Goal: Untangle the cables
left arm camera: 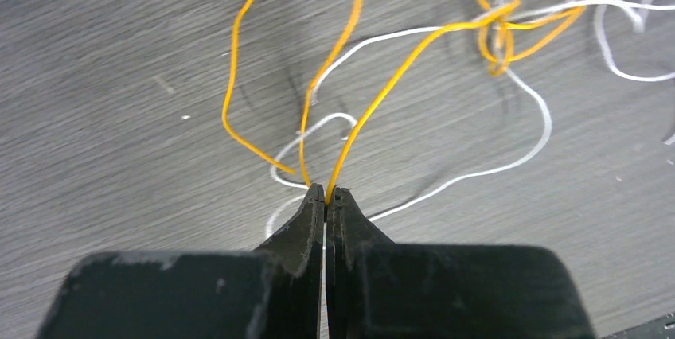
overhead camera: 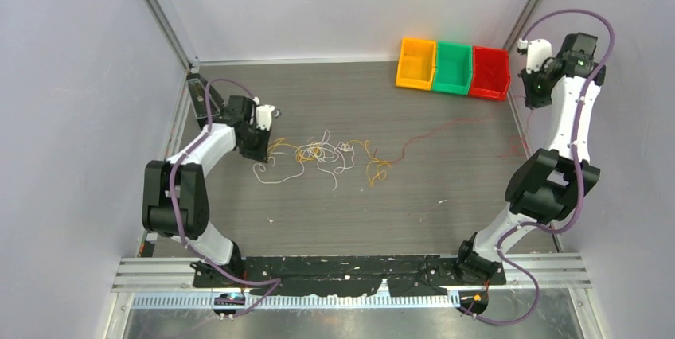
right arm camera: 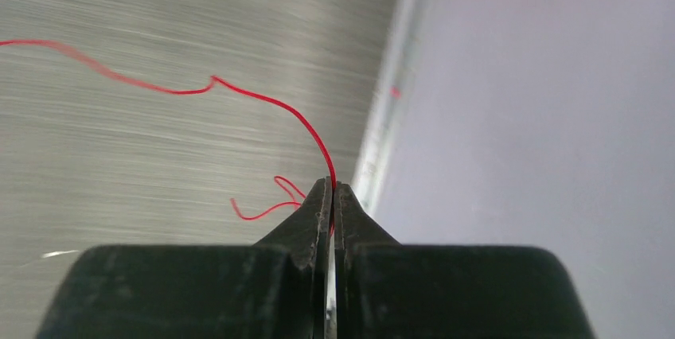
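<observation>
A loose tangle of white and yellow-orange cables [overhead camera: 322,154] lies on the grey table, left of centre. My left gripper [overhead camera: 265,146] is at the tangle's left end, shut on a yellow-orange cable [left arm camera: 398,76]; its tips [left arm camera: 326,192] pinch the strand just above the table. White cable [left arm camera: 509,168] loops lie under and beside it. A thin red cable [overhead camera: 434,130] runs from the tangle's right side toward the far right. My right gripper [overhead camera: 532,94] is raised by the right wall, shut on the red cable [right arm camera: 271,102] at its tips [right arm camera: 333,188]. The red tail curls below.
Orange [overhead camera: 416,63], green [overhead camera: 452,68] and red [overhead camera: 490,72] bins stand in a row at the back right. Grey walls with metal frame posts enclose the table on the left, back and right. The right gripper is close to the right wall.
</observation>
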`<state>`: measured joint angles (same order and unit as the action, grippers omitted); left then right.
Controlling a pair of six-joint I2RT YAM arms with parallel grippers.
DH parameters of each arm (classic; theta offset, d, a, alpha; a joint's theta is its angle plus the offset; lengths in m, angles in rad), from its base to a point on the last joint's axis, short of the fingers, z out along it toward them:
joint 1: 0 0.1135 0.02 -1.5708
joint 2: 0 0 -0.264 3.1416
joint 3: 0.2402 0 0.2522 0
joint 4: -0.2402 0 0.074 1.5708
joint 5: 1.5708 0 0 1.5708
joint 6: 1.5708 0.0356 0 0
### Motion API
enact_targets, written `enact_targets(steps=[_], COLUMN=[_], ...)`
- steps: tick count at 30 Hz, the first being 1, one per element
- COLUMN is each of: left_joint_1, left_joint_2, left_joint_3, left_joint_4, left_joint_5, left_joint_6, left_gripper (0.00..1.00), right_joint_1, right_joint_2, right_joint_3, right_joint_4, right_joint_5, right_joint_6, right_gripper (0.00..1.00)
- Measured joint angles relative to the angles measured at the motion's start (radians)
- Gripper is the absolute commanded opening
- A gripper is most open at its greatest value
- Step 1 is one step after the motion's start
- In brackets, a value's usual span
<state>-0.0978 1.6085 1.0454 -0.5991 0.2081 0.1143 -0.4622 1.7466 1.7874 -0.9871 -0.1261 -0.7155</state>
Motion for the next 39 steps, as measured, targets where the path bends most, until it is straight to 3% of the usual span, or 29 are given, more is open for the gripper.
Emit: enact_targets(steps=[9,14,20,27,28,29,31,33,39], left_joint_1=[-0.083,-0.099,-0.185,-0.233,-0.233,-0.233,-0.233,-0.233,-0.234], left_joint_2=[-0.113,-0.152,-0.199,-0.208,-0.208,-0.206,-0.199,-0.194,-0.269], left_joint_3=[-0.010,-0.010,-0.013,-0.014,-0.014,-0.014,-0.014,-0.014,-0.088], left_joint_4=[0.014,0.022,0.039,0.060,0.061,0.063,0.064,0.066,0.174], left_joint_5=[0.126,0.193,0.265,0.287,0.286,0.284,0.278,0.277,0.383], left_joint_6=[-0.004,-0.004,-0.002,-0.006,-0.006,-0.005,0.001,0.006,0.050], left_gripper=[0.00,0.00,0.00,0.00,0.02,0.12,0.43,0.62,0.72], right_joint_1=[0.148,0.246,0.398,0.419,0.415,0.411,0.401,0.390,0.374], right_joint_2=[-0.167,-0.273,-0.315,-0.243,-0.231,-0.221,-0.208,-0.201,-0.200], right_joint_3=[0.097,0.107,-0.118,-0.373,-0.388,-0.401,-0.422,-0.432,-0.435], right_joint_4=[-0.065,-0.015,0.056,0.106,0.113,0.122,0.135,0.142,0.158], right_joint_5=[-0.452,-0.589,-0.640,-0.507,-0.484,-0.464,-0.437,-0.430,-0.467], right_joint_6=[0.159,0.257,0.306,0.306,0.302,0.299,0.294,0.290,0.286], right_gripper=[0.06,0.05,0.05,0.05,0.05,0.05,0.05,0.05,0.06])
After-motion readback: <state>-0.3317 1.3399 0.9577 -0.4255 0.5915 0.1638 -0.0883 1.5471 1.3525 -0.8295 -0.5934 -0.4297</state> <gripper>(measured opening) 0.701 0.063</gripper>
